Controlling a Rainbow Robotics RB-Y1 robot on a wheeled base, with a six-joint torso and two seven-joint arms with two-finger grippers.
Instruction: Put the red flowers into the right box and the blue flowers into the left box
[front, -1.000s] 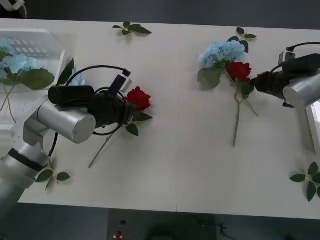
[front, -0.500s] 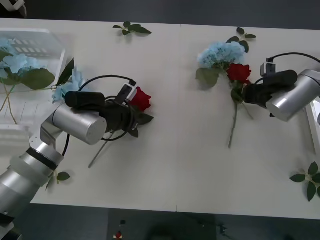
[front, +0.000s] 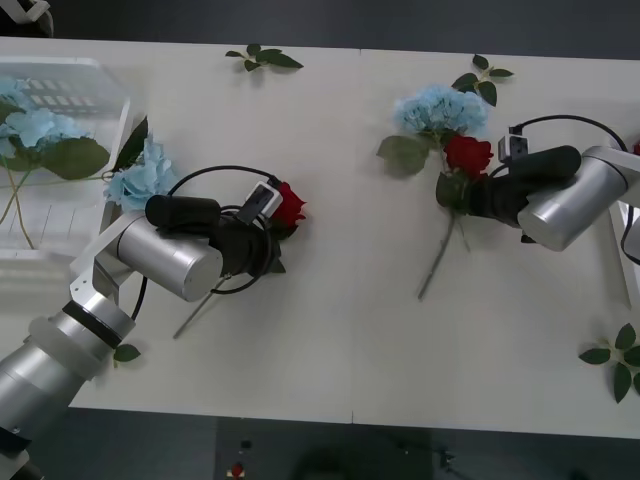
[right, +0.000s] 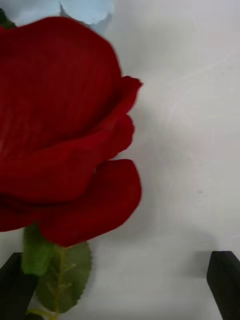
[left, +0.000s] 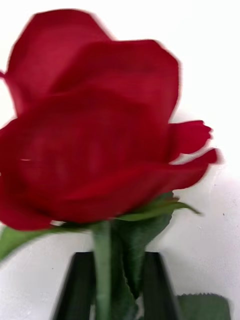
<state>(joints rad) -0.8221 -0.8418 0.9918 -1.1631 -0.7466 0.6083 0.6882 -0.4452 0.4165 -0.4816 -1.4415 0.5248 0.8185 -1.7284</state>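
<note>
Fingers of the left gripper (front: 268, 245) were closing on the stem of a red rose (front: 288, 207) in the front view, low over the white bench (front: 330, 340). The right gripper (front: 478, 197) was at the stem of a second red rose (front: 468, 155), just under a blue flower (front: 440, 108). The left box (front: 70, 85) held blue flowers (front: 35, 127) with green leaves. Only an edge of the right box (front: 627, 240) showed.

From the right wrist, black fingers (right: 223, 280) stood wide apart, with the second rose's stem beside one of them.

From the left wrist, black fingers (left: 157, 290) were closing on the first rose's green stem.
</note>
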